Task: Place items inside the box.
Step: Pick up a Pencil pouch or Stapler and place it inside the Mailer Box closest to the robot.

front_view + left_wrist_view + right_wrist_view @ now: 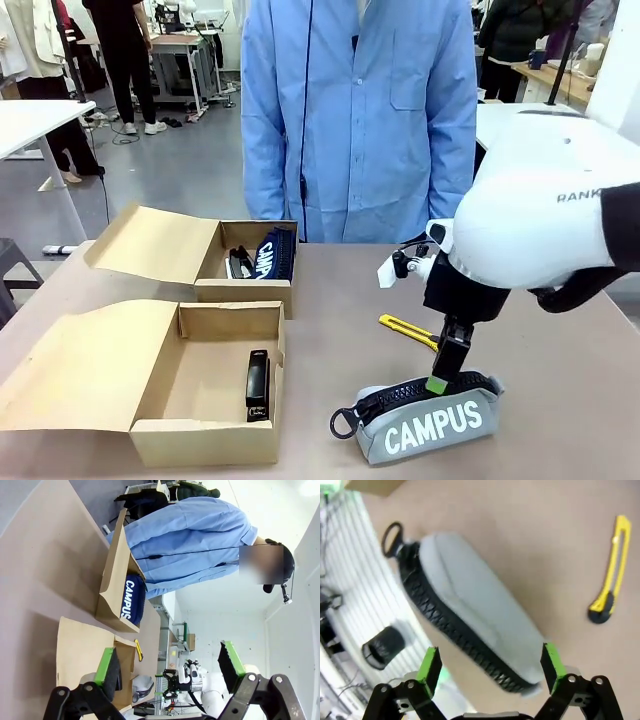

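Grey pouch (425, 425) lies lengthwise along near edge of tabletop (330, 300), ring pull (343, 422) pointing toward box (205, 442); bare room all round; right gripper (490, 662) spread wide over it; left gripper (169, 664) agape, empty

Readable print: white "CAMPUS" on the grey zip pouch (430, 425), near right on the tabletop (330, 330). White "CAMPUS" also on the navy zip pouch (132, 600), standing in the far cardboard box (245, 290). Partial "RANK" on the right arm's white shell (540, 215).
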{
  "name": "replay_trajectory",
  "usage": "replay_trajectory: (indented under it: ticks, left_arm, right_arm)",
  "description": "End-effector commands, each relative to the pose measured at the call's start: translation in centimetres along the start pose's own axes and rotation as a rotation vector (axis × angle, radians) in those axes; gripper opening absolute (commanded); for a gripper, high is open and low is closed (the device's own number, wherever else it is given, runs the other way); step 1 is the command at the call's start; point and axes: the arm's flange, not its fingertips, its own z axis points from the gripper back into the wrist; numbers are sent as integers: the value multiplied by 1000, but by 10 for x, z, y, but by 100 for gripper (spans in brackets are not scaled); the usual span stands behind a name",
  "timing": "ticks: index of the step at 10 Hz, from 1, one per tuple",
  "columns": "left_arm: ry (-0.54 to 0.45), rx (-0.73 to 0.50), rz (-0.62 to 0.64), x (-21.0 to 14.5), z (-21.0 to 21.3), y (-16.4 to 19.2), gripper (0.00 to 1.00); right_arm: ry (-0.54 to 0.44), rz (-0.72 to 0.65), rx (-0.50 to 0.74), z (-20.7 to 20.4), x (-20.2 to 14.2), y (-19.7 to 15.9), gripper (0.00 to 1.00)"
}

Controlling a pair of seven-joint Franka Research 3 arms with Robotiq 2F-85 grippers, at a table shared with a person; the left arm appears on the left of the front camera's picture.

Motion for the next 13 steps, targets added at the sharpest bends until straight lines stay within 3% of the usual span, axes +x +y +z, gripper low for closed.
replay_trajectory:
  ticks: [1, 3, 7, 9, 10, 11, 12, 13]
  left_arm:
    - [-9, -25, -17, -2, -1, 0, 100]
    - [-9, -25, -17, -2, -1, 0, 100]
    - [-9, -25, -17, -2, -1, 0, 100]
    - [-9, -25, -17, -2, -1, 0, 100]
    - [-9, -25, -17, -2, -1, 0, 100]
    - [-9, -25, -17, -2, -1, 0, 100]
    - [-9, -25, -17, -2, -1, 0, 100]
    - [-9, -25, -17, -2, -1, 0, 100]
  right_arm:
    - [-62, 52, -61, -4, -4, -5, 100]
    - [29, 114, 25, -12, -7, -4, 100]
    - [115, 159, 110, -38, -10, -9, 100]
    - [107, 129, 113, -45, -11, -13, 100]
    - [70, 80, 53, -26, -22, -15, 100]
    - [-79, 29, 59, 18, -50, -15, 100]
    - [-288, -81, 114, 77, -104, -14, 100]
    - [-559, -377, 230, 134, -181, -8, 100]
